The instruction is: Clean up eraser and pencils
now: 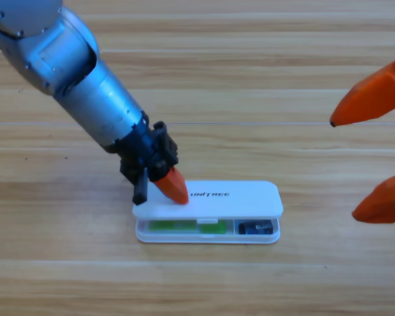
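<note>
Eraser (256, 228) dark, in case (250, 197) w/ green pencil (184, 226) | left gripper (174, 187) on lid, jaws unclear | right gripper (375, 155) jaws apart

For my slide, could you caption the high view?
Left gripper presses the white case's lid over green pencil and eraser; right gripper waits.
</note>
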Robot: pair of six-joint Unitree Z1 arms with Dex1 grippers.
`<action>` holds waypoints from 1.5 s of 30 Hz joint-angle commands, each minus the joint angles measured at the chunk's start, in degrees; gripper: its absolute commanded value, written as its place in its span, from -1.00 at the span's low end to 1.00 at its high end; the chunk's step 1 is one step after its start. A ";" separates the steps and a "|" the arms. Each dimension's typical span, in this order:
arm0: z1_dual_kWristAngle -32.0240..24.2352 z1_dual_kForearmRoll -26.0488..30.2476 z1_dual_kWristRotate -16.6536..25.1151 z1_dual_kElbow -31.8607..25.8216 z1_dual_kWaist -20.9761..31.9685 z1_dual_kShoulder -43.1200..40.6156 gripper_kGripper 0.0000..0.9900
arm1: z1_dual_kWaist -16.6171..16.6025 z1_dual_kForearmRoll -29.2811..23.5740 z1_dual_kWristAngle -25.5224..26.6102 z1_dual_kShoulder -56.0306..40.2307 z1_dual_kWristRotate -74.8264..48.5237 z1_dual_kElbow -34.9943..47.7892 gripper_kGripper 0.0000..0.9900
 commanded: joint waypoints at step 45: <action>0.52 6.44 0.99 0.45 1.70 -16.25 1.00 | 0.42 -0.82 1.58 0.82 0.11 0.96 1.00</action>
